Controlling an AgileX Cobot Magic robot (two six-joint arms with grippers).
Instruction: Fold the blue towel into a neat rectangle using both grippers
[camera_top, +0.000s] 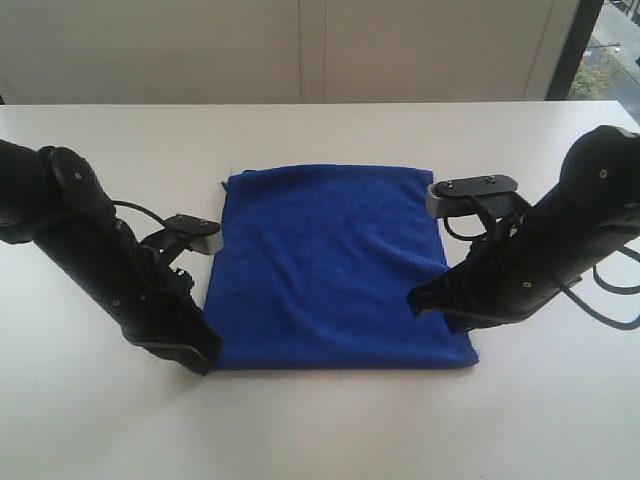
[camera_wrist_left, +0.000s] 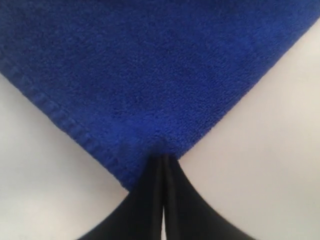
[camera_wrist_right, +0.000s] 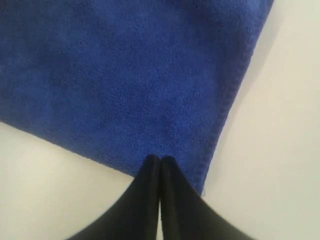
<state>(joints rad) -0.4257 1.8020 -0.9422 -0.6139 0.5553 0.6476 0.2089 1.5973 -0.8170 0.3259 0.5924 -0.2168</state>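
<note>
A bare strip of white worktop runs along the near edge, closest to the viewer. Just beyond it lies the blue towel, spread flat around the middle of the worktop and apart from the far edge. It is a deep royal blue and roughly square as it lies, a little wider along its near edge. Soft wrinkles cross its surface, and a stitched hem runs along its sides.

Two black robot arms slope down toward the towel's near corners, the left arm from the worktop's left side and the right arm from its right.

The left gripper sits at the towel's near left corner. Its two dark fingers are nearly closed, with a small gap. Their tips rest on the cloth right over the corner point, where the pile dimples slightly. Whether any cloth is caught between the fingers cannot be told.

The right gripper sits at the near right corner, just inside the hemmed side edge. Its fingers are pressed tightly together, tips held above the towel. Here, a pinch of cloth cannot be confirmed.

The left wrist carries a small grey box, and the right wrist has one like it. Beyond the worktop's far edge stands a pale panelled wall.
</note>
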